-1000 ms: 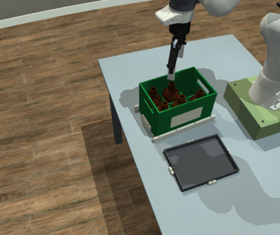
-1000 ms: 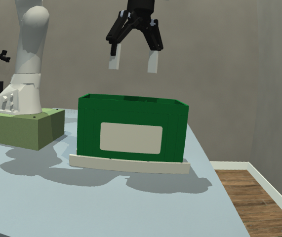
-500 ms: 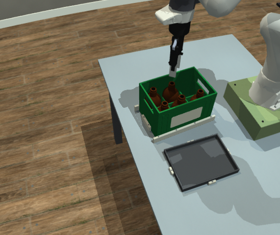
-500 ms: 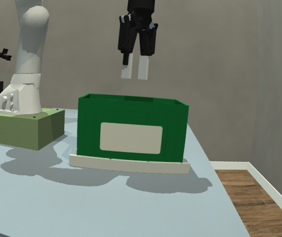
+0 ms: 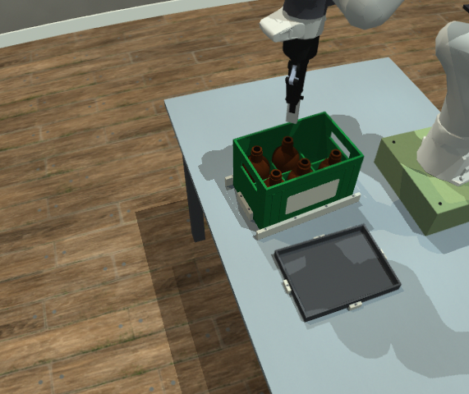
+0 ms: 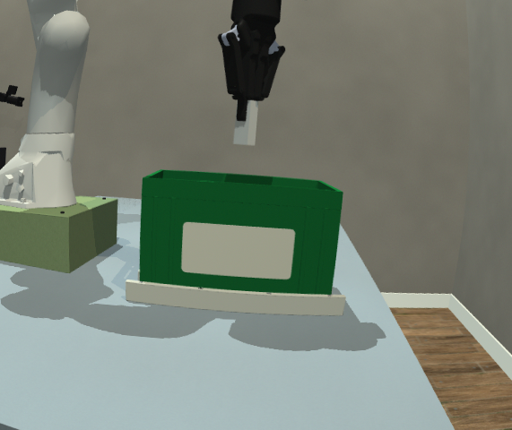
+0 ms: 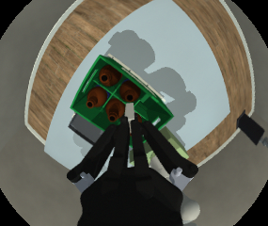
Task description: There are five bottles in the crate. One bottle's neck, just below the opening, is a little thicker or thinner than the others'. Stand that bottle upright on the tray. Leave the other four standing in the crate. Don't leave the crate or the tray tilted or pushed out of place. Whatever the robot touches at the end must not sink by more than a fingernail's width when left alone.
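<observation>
A green crate point(image 5: 297, 169) stands on the grey table and holds five brown bottles; the tallest-looking one point(image 5: 286, 153) is in the back middle cell. The others show at the back left point(image 5: 257, 161), front left point(image 5: 275, 176), front middle point(image 5: 302, 167) and right point(image 5: 333, 158). My gripper point(image 5: 292, 115) hangs above the crate's back rim, fingers pressed together with nothing between them. It also shows in the exterior view point(image 6: 245, 132), well above the crate point(image 6: 239, 233). In the wrist view the shut fingers point(image 7: 130, 115) point down at the bottles point(image 7: 114, 111). The dark tray point(image 5: 336, 271) lies empty in front of the crate.
Beige stop rails point(image 5: 308, 216) hold the crate's base in place. The tray has small beige clips point(image 5: 352, 302) at its edges. The robot's green base block point(image 5: 438, 186) stands right of the crate. The table's left edge is close to the crate.
</observation>
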`<state>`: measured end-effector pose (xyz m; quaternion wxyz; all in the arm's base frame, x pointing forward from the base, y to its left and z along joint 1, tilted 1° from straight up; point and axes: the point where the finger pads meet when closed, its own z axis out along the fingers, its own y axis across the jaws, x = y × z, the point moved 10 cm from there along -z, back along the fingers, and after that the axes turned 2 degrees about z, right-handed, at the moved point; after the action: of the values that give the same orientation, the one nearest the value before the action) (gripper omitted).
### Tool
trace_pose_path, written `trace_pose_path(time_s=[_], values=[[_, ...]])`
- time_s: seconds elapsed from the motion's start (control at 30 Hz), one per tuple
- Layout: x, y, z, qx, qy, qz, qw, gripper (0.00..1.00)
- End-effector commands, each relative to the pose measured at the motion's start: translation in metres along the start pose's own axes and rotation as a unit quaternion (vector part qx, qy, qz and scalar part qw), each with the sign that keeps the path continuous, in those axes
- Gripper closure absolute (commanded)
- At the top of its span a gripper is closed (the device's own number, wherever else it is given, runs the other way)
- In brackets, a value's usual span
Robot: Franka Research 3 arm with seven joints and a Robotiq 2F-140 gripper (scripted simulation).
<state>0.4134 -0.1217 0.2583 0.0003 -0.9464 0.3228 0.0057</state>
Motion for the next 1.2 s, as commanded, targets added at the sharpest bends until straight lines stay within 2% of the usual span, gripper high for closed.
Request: trace_pose_path(time_s=[0.0, 0.53, 0.57, 1.17], values=[[-0.0002, -0.0004, 0.0005, 0.0, 0.0, 0.004, 1.0, 0.9], [0.0032, -0.0012, 0.0014, 0.0, 0.001, 0.004, 1.0, 0.9], [0.0032, -0.0012, 0.0014, 0.0, 0.001, 0.004, 1.0, 0.56], [0.0032, -0.0012, 0.0014, 0.0, 0.001, 0.004, 1.0, 0.56]])
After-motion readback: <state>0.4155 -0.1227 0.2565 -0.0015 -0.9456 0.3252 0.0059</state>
